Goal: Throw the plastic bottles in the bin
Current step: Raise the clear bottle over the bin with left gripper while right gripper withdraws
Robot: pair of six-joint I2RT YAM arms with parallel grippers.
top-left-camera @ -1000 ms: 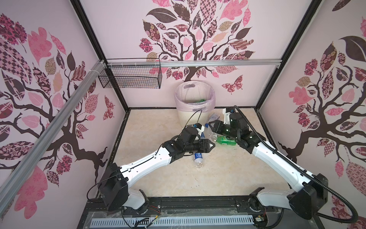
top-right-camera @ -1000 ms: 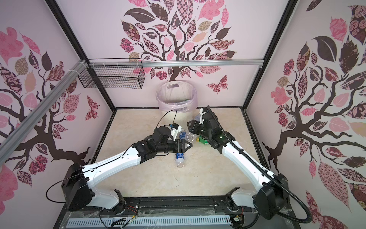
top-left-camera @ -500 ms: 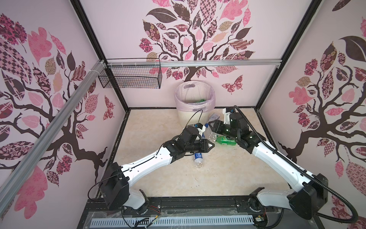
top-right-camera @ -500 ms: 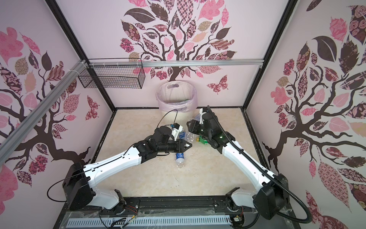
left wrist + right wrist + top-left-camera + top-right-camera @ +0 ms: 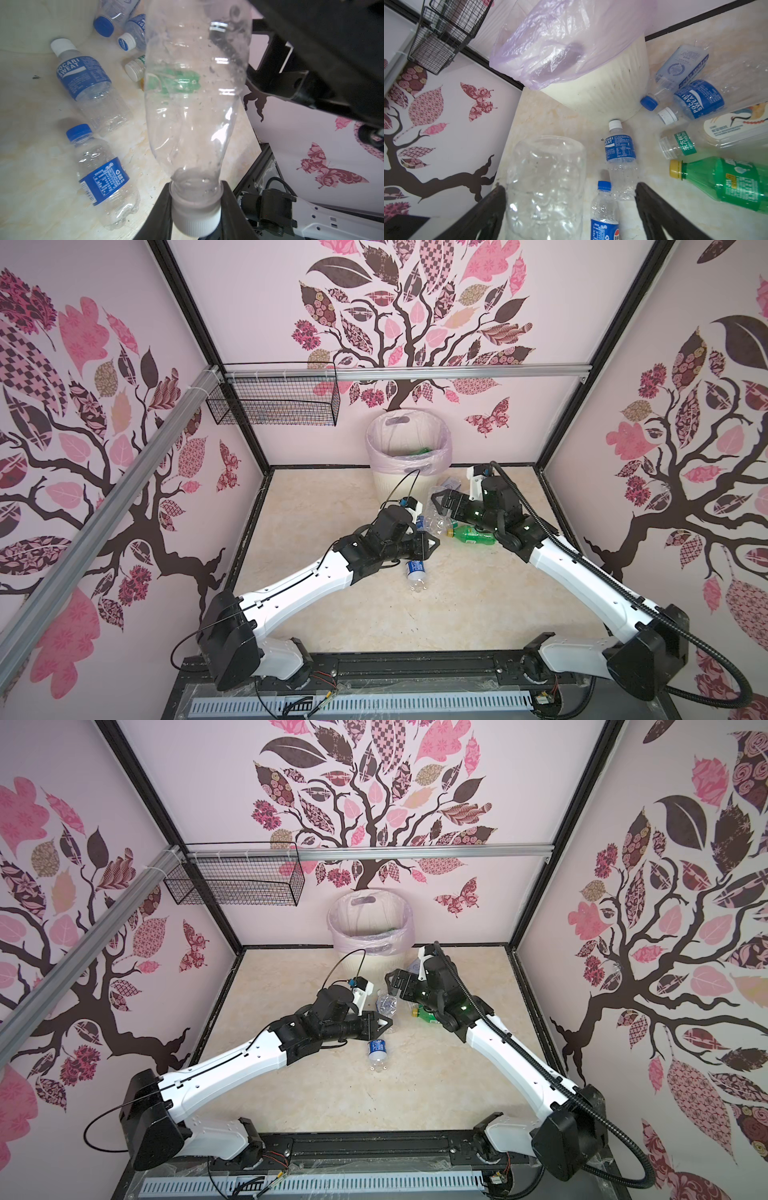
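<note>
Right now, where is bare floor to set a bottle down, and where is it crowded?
Bare: left of the bin along the left wall; from the lone blue-label bottle to the front rail. Crowded: right of the bin, around the green bottle.

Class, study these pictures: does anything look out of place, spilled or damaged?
Yes. A green bottle and several blue-labelled bottles lie on their sides near the bin instead of in it. The clear bottle clamped at its neck by the left gripper looks dented.
</note>
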